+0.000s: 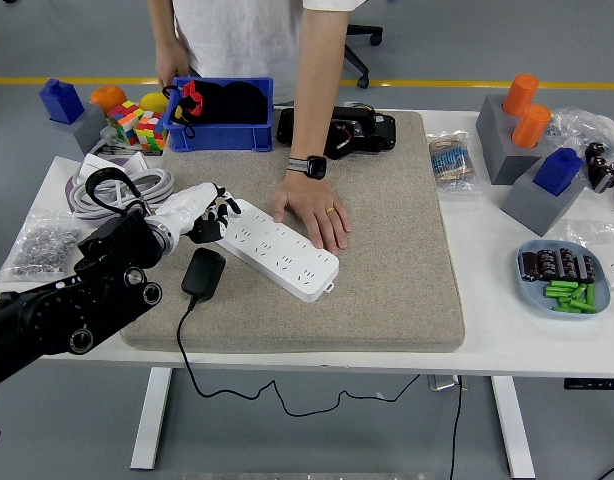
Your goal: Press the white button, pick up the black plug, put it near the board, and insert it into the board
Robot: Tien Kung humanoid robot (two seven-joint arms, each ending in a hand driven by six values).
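Observation:
A white power strip [280, 249] lies slanted on the grey felt mat [387, 260]. A black plug [203, 273] with its cord lies on the mat just left of the strip. My left hand [205, 213] is white with black fingertips; it hovers at the strip's upper left end, fingers loosely curled, holding nothing. A person's hand [312, 207] with a watch rests flat on the strip's far side. My right arm is out of view.
A blue bin [223, 118] and a black device [342, 131] stand at the back. Coiled cables [122, 186], a colour cube [137, 124], grey blocks with orange and blue pieces [532, 140] and a plate of small parts [564, 277] surround the mat.

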